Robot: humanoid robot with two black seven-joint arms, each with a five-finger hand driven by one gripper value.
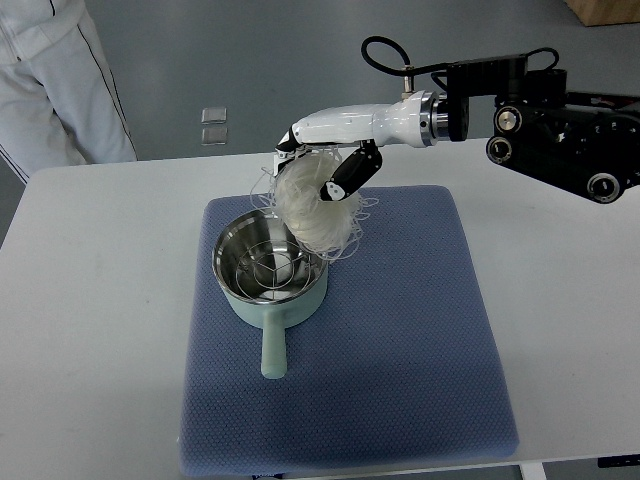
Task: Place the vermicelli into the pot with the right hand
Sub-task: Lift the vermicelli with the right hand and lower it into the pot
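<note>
Far left, a person's white trouser leg (55, 85) is seen beyond the white table (90, 330). A blue quilted mat (400, 350) is spread across the table centre. On its left part a pale green pot (268, 270) is set, steel-lined, a wire rack inside, handle pointed to the near side. Just above the pot's far right rim, a bundle of white vermicelli (310, 205) is held, loose strands trailing over the rim. The right hand (325, 165) is curled closed around the bundle, its arm entering from the right.
</note>
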